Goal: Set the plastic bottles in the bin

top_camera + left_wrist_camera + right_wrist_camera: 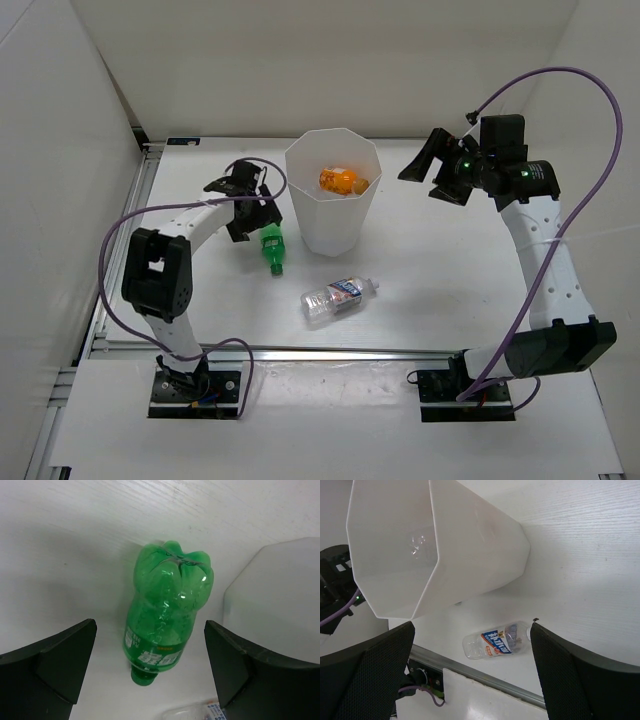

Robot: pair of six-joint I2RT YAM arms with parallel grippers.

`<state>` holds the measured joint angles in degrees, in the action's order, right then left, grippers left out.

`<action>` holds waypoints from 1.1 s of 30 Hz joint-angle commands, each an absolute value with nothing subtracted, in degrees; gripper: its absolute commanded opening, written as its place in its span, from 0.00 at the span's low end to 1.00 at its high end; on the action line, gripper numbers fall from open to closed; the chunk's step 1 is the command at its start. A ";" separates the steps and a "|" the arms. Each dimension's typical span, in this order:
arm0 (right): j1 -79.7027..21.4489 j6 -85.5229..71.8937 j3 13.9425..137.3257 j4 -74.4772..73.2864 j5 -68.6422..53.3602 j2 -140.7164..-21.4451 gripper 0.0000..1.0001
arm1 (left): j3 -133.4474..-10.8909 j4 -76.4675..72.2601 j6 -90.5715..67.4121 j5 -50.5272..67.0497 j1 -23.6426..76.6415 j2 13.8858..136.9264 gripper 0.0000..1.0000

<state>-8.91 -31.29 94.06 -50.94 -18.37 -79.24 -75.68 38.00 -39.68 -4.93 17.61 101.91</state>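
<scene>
Your left gripper stands wide open over the green bottle, which lies just left of the bin. Your right gripper, also wide, hangs right of the bin. The orange bottle is inside; one clear bottle lies nearer.

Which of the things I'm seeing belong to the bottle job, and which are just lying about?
Job:
green bottle, on the table
clear bottle, on the table
orange bottle, in the bin
white bin

Just there:
purple cables
metal rail
</scene>
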 commanded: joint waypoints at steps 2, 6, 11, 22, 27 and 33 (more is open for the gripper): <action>-8.70 -30.50 96.42 -49.92 -19.07 -78.93 1.00 | -75.32 35.24 -38.33 -0.80 18.11 105.45 1.00; -8.70 -29.97 96.42 -50.45 -18.54 -78.93 1.00 | -75.32 34.72 -37.79 3.86 17.50 109.77 1.00; -8.70 -29.97 96.42 -50.45 -18.54 -78.93 1.00 | -74.71 34.72 -38.32 4.48 15.30 109.08 0.76; -8.70 -31.02 94.75 -50.45 -18.54 -79.45 1.00 | -94.81 45.62 -50.19 -12.55 11.41 90.36 0.39; -8.70 -31.55 94.75 -49.92 -18.54 -80.50 1.00 | -115.07 42.10 -43.26 -8.10 16.25 94.20 0.42; -8.70 -32.17 94.75 -49.39 -19.07 -81.04 1.00 | -125.23 42.10 -41.57 -3.09 23.55 100.89 0.43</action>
<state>-8.91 -31.77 94.06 -50.92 -18.20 -81.03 -123.74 38.98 -43.29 -6.35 21.19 96.27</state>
